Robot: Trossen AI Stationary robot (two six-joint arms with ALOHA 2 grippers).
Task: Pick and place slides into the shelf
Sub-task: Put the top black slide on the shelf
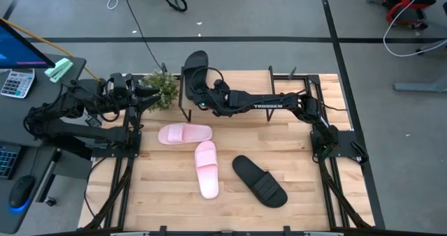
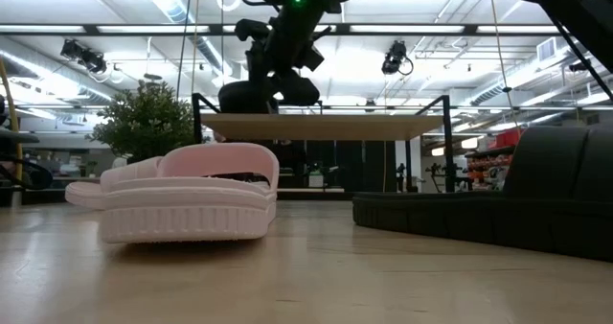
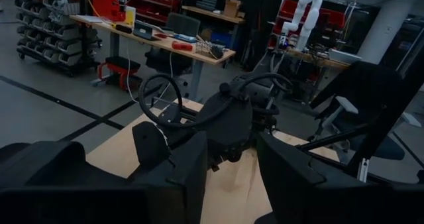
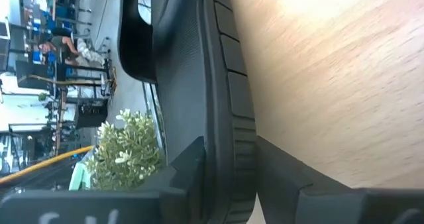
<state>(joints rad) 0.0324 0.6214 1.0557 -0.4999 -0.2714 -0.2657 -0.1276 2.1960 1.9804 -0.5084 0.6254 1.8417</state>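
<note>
Black rubber sits pinched between my right gripper's [image 4: 228, 174] jaws: it holds one black slide [image 1: 196, 67] by the edge of its sole, over the left end of the shelf [image 1: 244, 89] at the table's far side. I hold it by the rim so the sole can go flat onto the light wooden top board. The low view shows that slide level with the board's left end; whether it already touches the wood I cannot tell.

My left gripper [image 1: 150, 93] waits at the table's far left corner beside a small potted plant [image 1: 162, 88], fingers part open and empty in its wrist view.

Three slides lie on the slatted tabletop [image 1: 300, 194]: two pink ones [image 1: 185, 133] [image 1: 207, 168] touching near the middle, and the other black slide [image 1: 259, 181] just beside them, toward the right arm. By my reckoning this is the first of four placements.
</note>
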